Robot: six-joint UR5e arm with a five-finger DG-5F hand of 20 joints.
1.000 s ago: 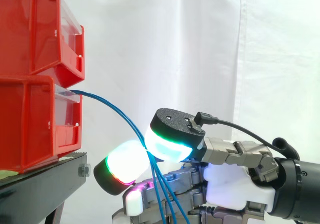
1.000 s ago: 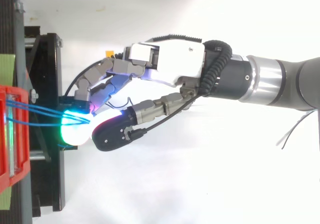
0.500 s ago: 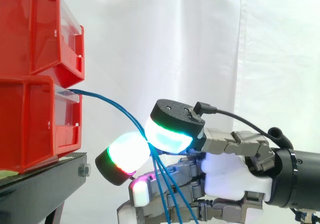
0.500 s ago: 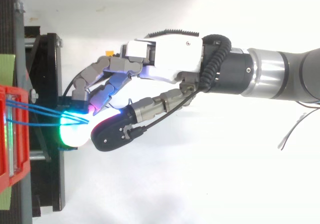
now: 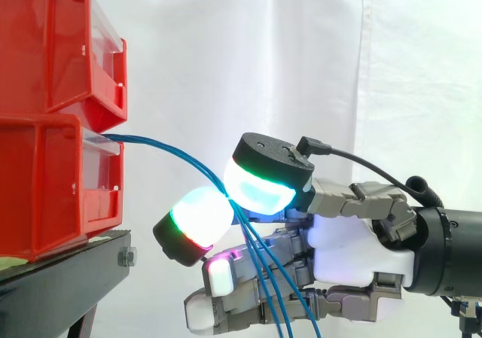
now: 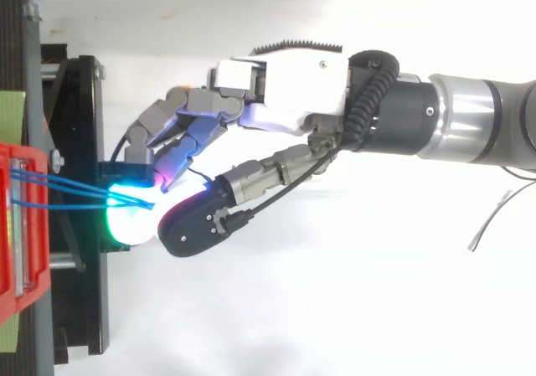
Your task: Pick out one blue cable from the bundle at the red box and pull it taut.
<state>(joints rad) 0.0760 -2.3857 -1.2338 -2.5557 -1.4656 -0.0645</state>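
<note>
My robot hand [image 5: 354, 257] is clenched in a pinch. Two glowing pads [image 5: 260, 190] press together on the blue cable [image 5: 175, 157], and the other fingers curl loosely underneath. Seen from above, the pinch sits at the outer edge of the black stand [image 6: 82, 296], near the red box [image 5: 45, 180] but clear of it. From the pads the cable arcs up and across into the front of that box, the lower of two stacked bins. The bow in it tells me it is not yet taut. Below the pinch, several blue strands [image 5: 265, 296] hang down across the curled fingers.

My main worry is how many strands I have caught. From above, about three blue lines run out of the box and converge at the pads, so I may be holding more than one, and a pull would then tighten the bundle rather than a single cable. Slip is the second risk: the cable is thin and the pads are rounded, so a quick tug could draw it out. I also cannot tell whether the box is fixed. A hard pull might drag it off the stand.
</note>
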